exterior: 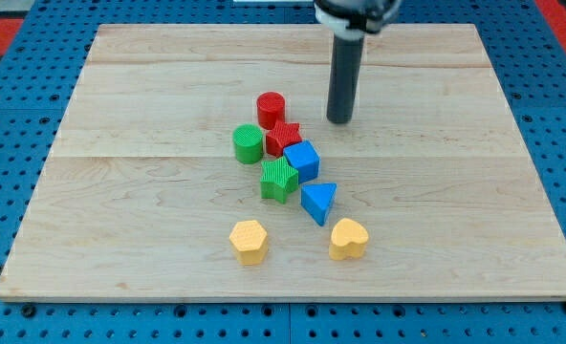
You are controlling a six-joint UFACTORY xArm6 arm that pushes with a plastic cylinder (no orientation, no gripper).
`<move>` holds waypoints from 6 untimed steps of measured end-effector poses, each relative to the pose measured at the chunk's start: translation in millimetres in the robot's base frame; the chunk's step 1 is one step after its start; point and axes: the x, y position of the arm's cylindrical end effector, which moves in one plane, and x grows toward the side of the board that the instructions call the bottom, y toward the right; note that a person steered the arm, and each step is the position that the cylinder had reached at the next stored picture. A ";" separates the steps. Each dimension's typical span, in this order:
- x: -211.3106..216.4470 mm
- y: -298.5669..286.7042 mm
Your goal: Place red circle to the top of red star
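The red circle stands on the wooden board just above the red star, close to it or touching it. My tip is to the right of both, a short gap away from the red circle and not touching any block. A green circle sits against the star's left side. A blue cube sits against the star's lower right.
A green block lies below the star, with a blue triangle to its lower right. A yellow hexagon and a yellow heart lie near the view's bottom. The board's edge borders blue pegboard.
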 end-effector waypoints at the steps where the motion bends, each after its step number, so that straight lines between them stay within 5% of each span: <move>1: 23.1 -39.4; 6: -14.6 -53.4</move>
